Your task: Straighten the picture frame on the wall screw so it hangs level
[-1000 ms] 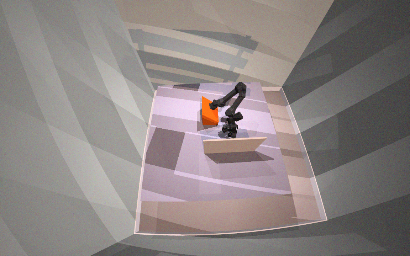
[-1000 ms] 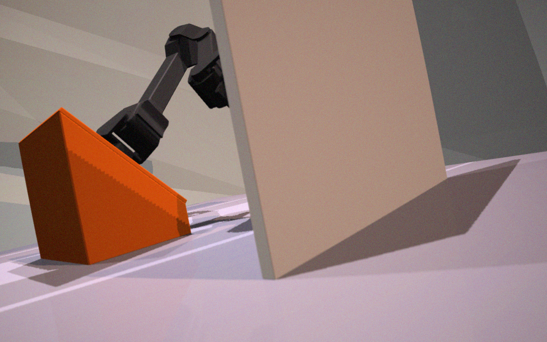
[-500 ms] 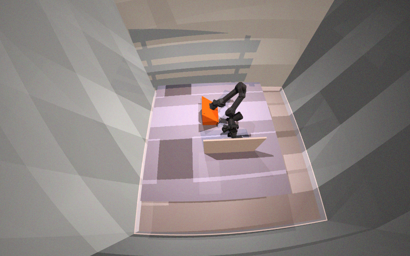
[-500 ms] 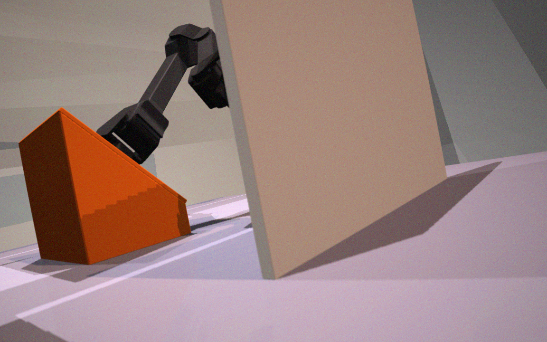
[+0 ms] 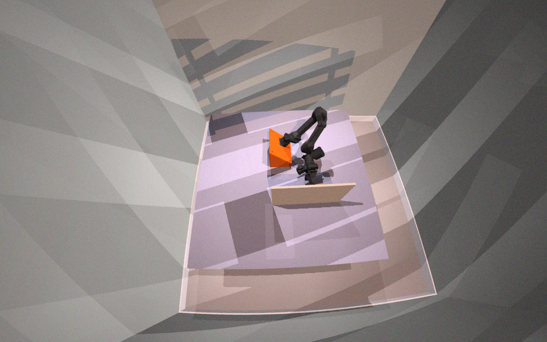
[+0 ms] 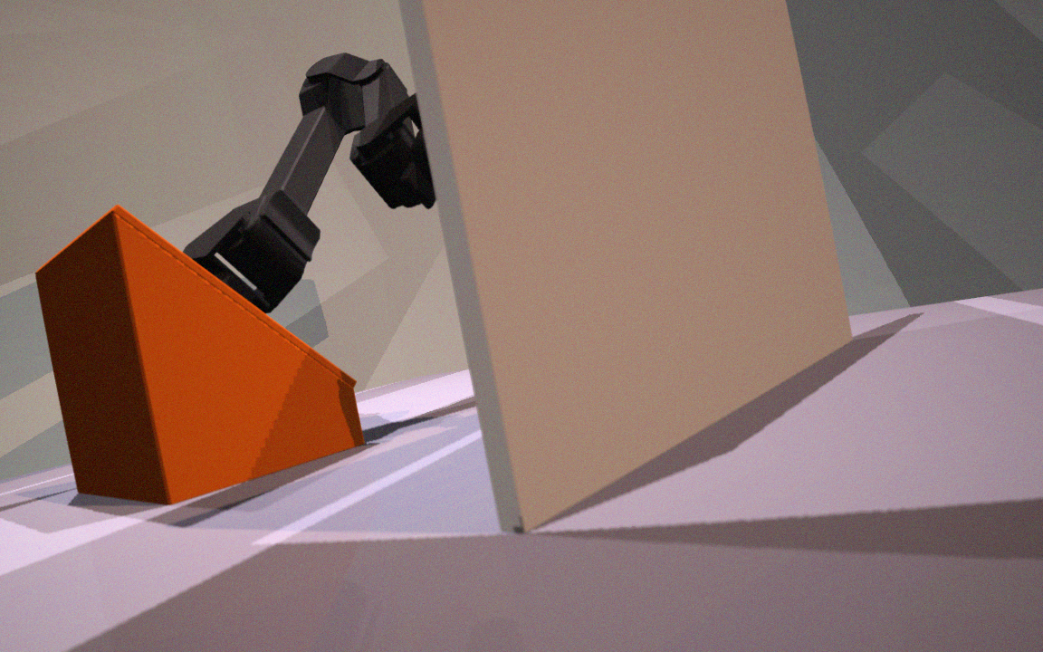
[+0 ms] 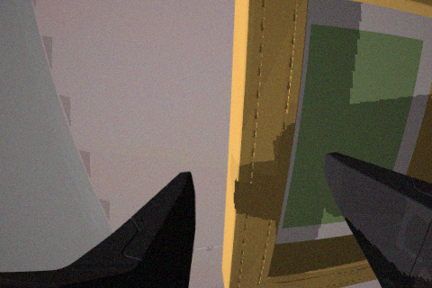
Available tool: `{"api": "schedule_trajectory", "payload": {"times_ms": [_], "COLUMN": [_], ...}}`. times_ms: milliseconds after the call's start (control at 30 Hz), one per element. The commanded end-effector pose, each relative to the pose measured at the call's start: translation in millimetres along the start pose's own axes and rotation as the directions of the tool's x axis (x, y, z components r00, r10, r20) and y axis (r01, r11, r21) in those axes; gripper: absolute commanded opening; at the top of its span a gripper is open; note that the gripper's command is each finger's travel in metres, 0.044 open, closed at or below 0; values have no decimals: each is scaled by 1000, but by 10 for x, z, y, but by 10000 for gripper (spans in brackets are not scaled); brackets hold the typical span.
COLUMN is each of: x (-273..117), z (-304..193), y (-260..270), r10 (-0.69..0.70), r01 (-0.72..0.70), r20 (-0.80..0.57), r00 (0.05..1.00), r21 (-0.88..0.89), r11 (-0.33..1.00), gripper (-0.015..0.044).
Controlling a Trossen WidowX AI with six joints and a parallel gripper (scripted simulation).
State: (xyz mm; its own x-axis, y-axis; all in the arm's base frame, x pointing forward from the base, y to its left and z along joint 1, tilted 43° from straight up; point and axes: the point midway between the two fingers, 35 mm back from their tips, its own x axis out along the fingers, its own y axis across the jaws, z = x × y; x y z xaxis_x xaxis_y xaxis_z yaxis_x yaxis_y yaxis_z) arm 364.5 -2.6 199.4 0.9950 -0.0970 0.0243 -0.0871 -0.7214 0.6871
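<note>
The picture frame [image 7: 265, 60] has a yellow-brown wooden border and a green picture. It hangs on the grey face of the wall panel [image 7: 139, 60] and shows only in the wrist view. My gripper [image 7: 260, 173] [image 5: 308, 178] is open. One dark finger stands on each side of the frame's side bar, near a lower corner, with a gap on both sides. The screw and the notched strip are hidden behind the frame. In the top and exterior views the beige back of the panel [image 5: 309, 194] [image 6: 630, 243] hides the frame.
An orange wedge-shaped block [image 5: 279, 150] [image 6: 185, 364] carries the arm's base, behind the panel. The arm [image 6: 298, 170] reaches over it toward the panel. A low pale rim [image 5: 411, 221] borders the floor.
</note>
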Motion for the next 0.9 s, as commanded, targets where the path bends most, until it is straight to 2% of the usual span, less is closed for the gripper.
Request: {"api": "schedule_trajectory", "payload": {"times_ms": [0,267,433,667,867], "x": [-270,-812,-779,-1065,-1096], "z": [-31,51,39,130,134], "y": [17,-38,95,531,558], "r10": [4,7,7,4,6], "r01": [-4,-7,-6,-5,-7], "r20": [0,3,-4,5,6], "r00": [1000,1000,1000,1000,1000], "r21": [81,257,235,254,254], "r11": [997,966,972,967,967], "gripper": [260,260,260,260,260]}}
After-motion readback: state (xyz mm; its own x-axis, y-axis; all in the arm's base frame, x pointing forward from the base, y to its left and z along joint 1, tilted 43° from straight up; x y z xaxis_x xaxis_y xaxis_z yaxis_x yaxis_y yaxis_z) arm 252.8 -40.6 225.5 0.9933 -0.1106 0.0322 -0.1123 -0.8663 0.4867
